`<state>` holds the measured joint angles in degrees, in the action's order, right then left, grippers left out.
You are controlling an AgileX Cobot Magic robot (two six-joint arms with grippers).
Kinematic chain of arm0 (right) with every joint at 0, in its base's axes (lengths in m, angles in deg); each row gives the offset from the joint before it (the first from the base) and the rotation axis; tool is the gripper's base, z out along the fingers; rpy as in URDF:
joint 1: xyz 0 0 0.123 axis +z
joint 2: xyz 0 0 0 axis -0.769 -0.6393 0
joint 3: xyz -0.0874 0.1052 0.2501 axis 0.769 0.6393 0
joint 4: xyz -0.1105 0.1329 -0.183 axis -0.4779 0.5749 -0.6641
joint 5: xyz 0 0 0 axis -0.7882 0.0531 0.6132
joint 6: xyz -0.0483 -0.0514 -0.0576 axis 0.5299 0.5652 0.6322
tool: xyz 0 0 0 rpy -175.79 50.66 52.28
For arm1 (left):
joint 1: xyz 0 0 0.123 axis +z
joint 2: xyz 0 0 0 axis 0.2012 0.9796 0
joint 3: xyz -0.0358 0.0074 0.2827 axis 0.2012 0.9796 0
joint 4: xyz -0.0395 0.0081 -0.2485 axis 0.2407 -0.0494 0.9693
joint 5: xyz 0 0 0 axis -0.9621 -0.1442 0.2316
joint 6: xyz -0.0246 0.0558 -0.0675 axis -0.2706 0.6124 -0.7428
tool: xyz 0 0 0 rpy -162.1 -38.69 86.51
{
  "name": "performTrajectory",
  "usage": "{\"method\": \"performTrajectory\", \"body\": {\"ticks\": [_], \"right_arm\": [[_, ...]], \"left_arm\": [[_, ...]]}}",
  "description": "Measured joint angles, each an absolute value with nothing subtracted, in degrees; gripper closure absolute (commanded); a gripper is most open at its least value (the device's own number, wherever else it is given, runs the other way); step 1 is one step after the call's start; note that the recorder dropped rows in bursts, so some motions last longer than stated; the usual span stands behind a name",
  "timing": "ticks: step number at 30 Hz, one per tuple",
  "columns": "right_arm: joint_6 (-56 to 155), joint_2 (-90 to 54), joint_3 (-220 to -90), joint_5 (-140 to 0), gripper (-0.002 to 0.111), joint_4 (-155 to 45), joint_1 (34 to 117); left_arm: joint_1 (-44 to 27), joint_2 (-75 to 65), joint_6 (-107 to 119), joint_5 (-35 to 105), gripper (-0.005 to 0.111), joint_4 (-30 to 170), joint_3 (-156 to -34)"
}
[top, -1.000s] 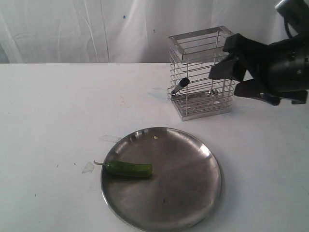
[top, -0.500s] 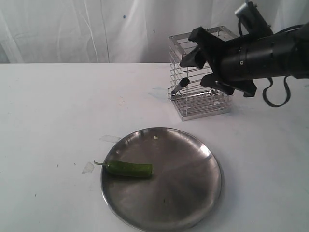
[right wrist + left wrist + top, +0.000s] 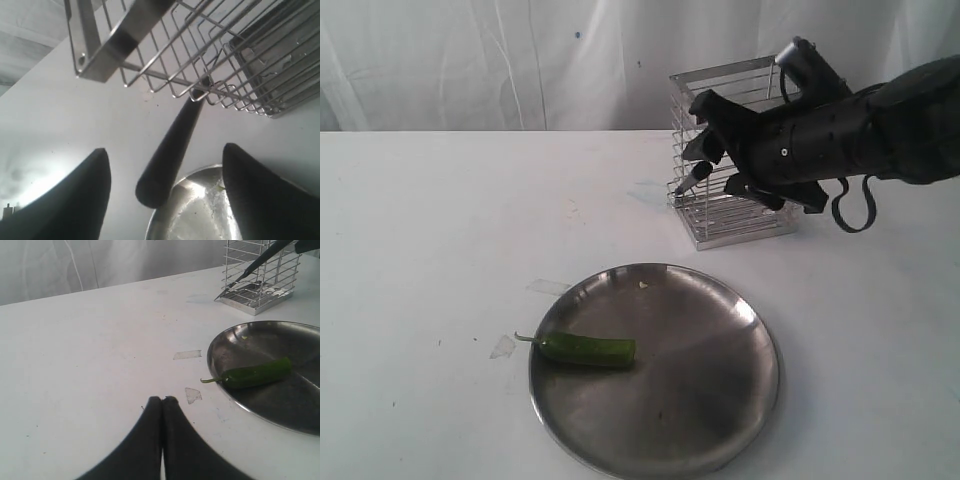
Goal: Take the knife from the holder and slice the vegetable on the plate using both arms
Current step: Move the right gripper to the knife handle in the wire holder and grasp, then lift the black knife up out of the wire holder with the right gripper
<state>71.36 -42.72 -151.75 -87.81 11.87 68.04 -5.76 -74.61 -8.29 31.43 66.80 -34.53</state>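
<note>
Table (image 3: pixel 440 250): white, carries everything.

R arm (image 3: pixel 860 130): reaches across the holder's front. R jaws spread wide, nothing in them.

Plate (image 3: pixel 750 330): below R jaws & well apart from them. Just ahead of L jaws, off to one side.

Holder (image 3: pixel 725 72): upright, right behind R jaws. Wires are close to the tips; can't tell if they touch.

Knife (image 3: pixel 172 135): blade inside holder, handle pokes out thru the wires on a slant.
- Key relation: in R wrist view the handle's long axis runs from the wires straight toward the gap btw R jaws.
- Butt end sits about level w/ the tips, clear space either side, so it's lined up but not pinched.
- Depth is hard to judge. Ext view suggests the jaws sit a bit above/in front of the handle.
- My read: closing looks premature until the tips are further along the handle.
- R arm is by far the nearer to the knife; L jaws are well apart from it.

Veg (image 3: pixel 255 374): flat on plate near its rim, stem end on the L jaws' side, ahead of L jaws, not touching. L jaws pressed tight together, empty, well above the table.

Vs 1 s ago: R arm was out past the holder's far side, away from the handle. It has since swung across the holder to the handle, jaws equally wide. Knife, holder, plate & veg unmoved.
</note>
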Motion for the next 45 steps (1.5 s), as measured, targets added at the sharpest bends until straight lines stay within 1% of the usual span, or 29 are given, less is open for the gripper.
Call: {"method": "performTrajectory", "body": {"ticks": [5,10,13,18,26,31,38,41,44,45], "right_arm": [[72.2,-45.1,-155.3,-88.0,0.048,12.0,68.7],[72.3,-47.3,-156.0,-88.4,0.050,12.0,69.1],[72.3,-48.1,-156.0,-88.1,0.055,12.0,69.1],[72.4,-48.6,-156.1,-87.9,0.072,12.0,69.1],[75.0,-49.6,-156.5,-87.4,0.088,12.0,69.1],[80.4,-49.8,-156.5,-87.2,0.093,12.0,69.1],[87.2,-49.8,-158.6,-91.6,0.095,10.6,69.1],[88.8,-49.9,-160.3,-93.8,0.100,9.6,69.1],[89.3,-49.7,-161.6,-95.6,0.108,8.8,69.1],[89.6,-49.5,-161.8,-96.1,0.108,8.4,69.1]], "left_arm": [[-5.8,-74.6,-8.3,31.4,0.107,66.8,-34.5],[-5.8,-74.6,-8.3,31.4,0.107,66.8,-34.5],[-5.8,-74.6,-8.3,31.4,0.107,66.8,-34.5],[-5.8,-74.6,-8.3,31.4,0.107,66.8,-34.5],[-5.8,-74.6,-8.3,31.4,0.107,66.8,-34.5],[-5.8,-74.6,-8.3,31.4,0.107,66.8,-34.5],[-5.8,-74.6,-8.3,31.4,0.107,66.8,-34.5],[-5.8,-74.6,-8.3,31.3,0.107,66.8,-34.5],[-5.8,-74.6,-8.2,31.3,0.107,66.8,-34.5],[-5.8,-74.6,-8.2,31.3,0.107,66.8,-34.5]]}}
